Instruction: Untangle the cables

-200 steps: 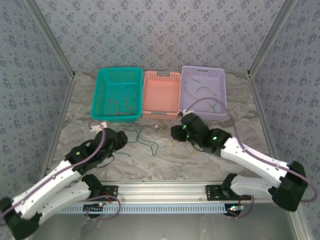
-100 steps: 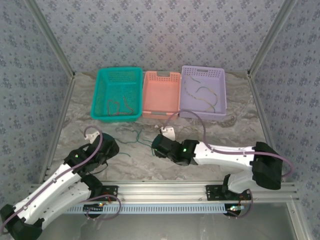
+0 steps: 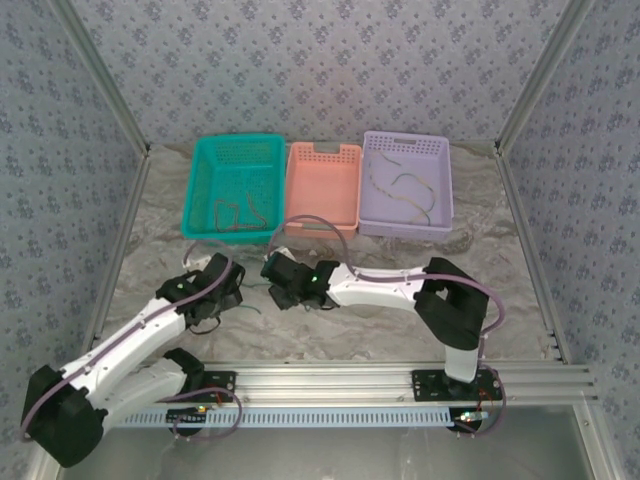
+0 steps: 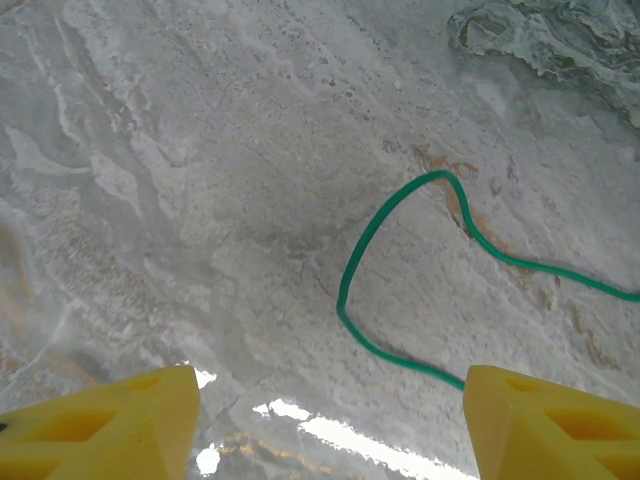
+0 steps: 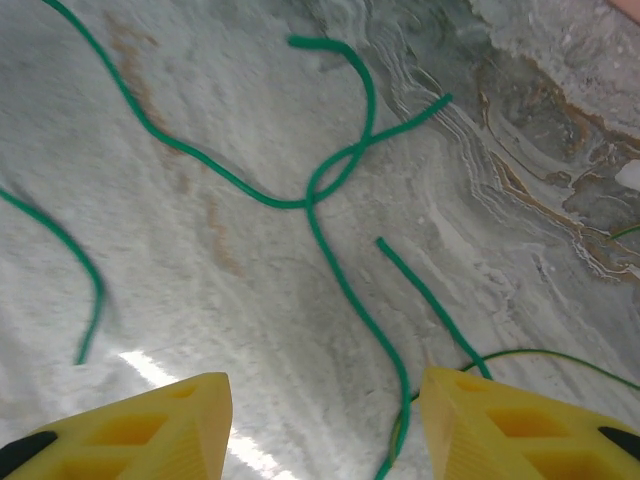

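From above, the right arm has swung from the right side of the table (image 3: 500, 300), where it sat just in front of the purple basket (image 3: 440, 226), across to the left with its elbow folded back. The right gripper (image 3: 278, 285) now hangs low over the marble just beside the left gripper (image 3: 222, 292), which has itself shifted slightly leftward. The green cables (image 5: 340, 260) that lay in the open between the two grippers are now largely covered by the right arm.
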Controlling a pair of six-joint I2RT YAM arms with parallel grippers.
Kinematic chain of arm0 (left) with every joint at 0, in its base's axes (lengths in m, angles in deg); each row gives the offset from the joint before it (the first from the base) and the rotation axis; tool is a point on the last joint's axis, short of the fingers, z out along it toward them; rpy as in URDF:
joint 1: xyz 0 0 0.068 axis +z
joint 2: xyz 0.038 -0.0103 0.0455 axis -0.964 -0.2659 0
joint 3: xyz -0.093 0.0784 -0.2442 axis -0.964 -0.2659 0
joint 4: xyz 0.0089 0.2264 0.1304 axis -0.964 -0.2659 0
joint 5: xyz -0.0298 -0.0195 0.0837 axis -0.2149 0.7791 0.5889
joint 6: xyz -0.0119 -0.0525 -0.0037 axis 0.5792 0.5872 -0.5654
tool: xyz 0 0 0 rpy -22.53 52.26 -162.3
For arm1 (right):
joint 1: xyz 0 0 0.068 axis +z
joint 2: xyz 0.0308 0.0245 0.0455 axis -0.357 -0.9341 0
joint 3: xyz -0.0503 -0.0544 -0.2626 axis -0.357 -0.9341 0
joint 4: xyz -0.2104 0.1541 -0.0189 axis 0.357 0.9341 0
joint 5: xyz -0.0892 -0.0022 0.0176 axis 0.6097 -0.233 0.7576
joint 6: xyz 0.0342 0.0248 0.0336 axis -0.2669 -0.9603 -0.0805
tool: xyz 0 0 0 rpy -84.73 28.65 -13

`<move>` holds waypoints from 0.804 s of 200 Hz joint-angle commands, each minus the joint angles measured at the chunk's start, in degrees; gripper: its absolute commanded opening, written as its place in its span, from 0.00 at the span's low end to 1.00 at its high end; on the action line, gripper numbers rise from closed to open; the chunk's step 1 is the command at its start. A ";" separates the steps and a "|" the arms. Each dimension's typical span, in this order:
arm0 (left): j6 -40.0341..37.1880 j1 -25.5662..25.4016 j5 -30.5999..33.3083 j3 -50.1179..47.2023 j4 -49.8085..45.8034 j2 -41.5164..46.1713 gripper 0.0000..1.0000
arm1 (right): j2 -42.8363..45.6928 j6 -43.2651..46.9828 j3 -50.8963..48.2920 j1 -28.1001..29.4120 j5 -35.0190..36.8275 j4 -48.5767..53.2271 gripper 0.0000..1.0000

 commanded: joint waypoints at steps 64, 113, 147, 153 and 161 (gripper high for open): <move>-5.91 4.19 -2.73 -3.74 17.08 -11.28 0.69 | -7.23 4.85 1.50 -2.67 -1.59 3.15 0.53; -4.38 4.17 1.16 -5.05 17.84 -11.49 0.07 | -8.28 4.35 -1.18 -4.62 -2.66 1.88 0.25; -3.92 4.29 8.89 -2.31 8.76 -1.44 0.00 | -5.42 4.50 -6.47 -6.38 -3.58 -0.13 0.05; -4.25 4.41 10.33 -1.38 7.29 -0.01 0.00 | -4.81 4.46 -7.39 -6.78 -3.94 -0.68 0.03; -5.00 4.82 11.41 -0.02 6.09 1.28 0.00 | -3.79 4.46 -8.54 -7.38 -4.47 -1.38 0.01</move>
